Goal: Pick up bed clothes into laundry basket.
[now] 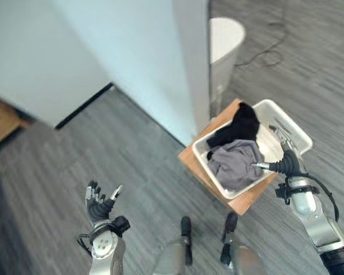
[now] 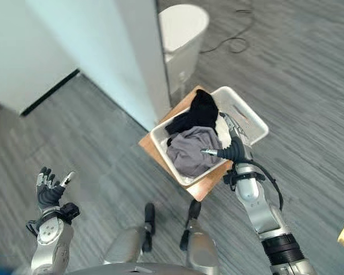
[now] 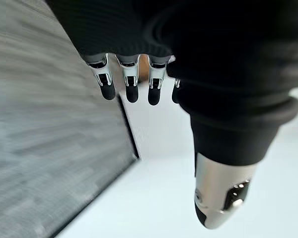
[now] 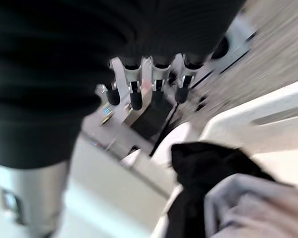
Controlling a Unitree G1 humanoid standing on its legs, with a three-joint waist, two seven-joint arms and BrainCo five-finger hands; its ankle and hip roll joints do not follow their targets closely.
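Nearest us, our left hand point(image 1: 99, 203) is held high over bare floor, fingers spread and holding nothing. Further out, our right hand point(image 2: 232, 143) hovers above the white laundry basket point(image 2: 253, 119) with its fingers straight and empty. In the basket on its wooden stool point(image 1: 247, 200) lie a grey garment point(image 1: 236, 162) and a black garment point(image 1: 241, 124), so we judge the loading largely done.
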